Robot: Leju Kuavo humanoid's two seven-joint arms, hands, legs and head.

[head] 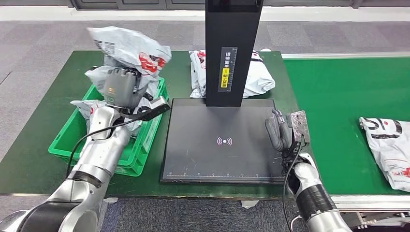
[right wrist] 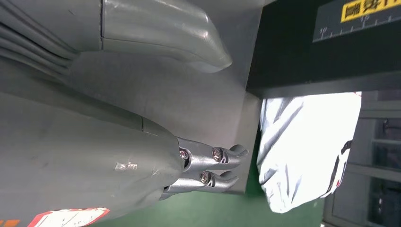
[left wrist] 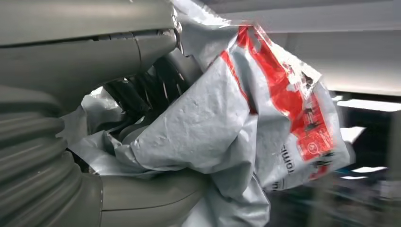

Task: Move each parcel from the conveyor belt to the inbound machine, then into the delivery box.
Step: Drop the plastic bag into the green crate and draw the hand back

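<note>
While the left hand point(head: 122, 87) grips a crumpled grey parcel point(head: 129, 48) with red print, it holds that parcel up above the green crate point(head: 63, 145) at the left of the table point(head: 29, 169); the left wrist view shows the thumb and dark fingers point(left wrist: 142, 90) wrapped into the bag's folds, so that's a firm hold; more grey bags point(head: 82, 108) lie in the crate beneath it; over at the centre sits the black scanner plate point(head: 193, 145), bare on top with its white signal mark, and its dark post point(head: 232, 48) rises at the far edge; behind the post, on the far side of the table, a second white parcel point(head: 258, 77) lies flat; the right hand point(head: 285, 130) stands at the plate's right edge, fingers straight and apart, holding nothing; further right, on the green belt point(head: 338, 96), another white parcel point(head: 389, 145) lies well apart from that hand.
</note>
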